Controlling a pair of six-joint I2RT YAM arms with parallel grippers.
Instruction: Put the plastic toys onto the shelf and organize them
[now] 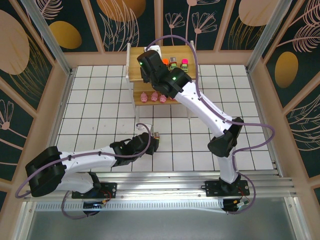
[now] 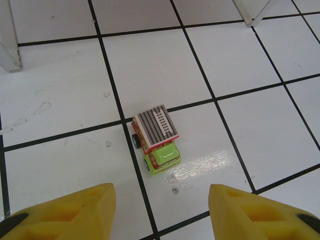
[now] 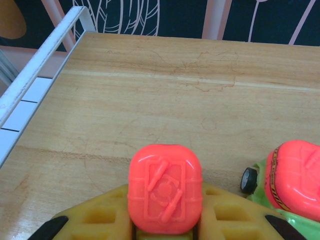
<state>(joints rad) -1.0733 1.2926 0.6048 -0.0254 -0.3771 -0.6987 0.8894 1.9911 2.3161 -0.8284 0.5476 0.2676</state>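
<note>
Desk [image 1: 100, 110]: white tiles. Shelf [image 1: 134, 69] at the far side, centre. Right claw [image 3: 165, 220] is over the shelf's top board, clamped tight on an orange-topped vehicle [image 3: 165, 187]; can't tell if it touches the board. Second orange-topped vehicle [image 3: 295, 175] just beside it. Left claw [image 2: 160, 200] partly open, gripping nothing, low over the desk. Striped-top green truck [image 2: 156, 137] sits on the desk just ahead of its fingers. Pink pigs [image 1: 154, 96] in a row on the lower tier.

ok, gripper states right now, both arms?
Left gripper: open, holding nothing; green truck lies ahead of it.
Right gripper: shut on the orange-topped toy, above the shelf.
</note>
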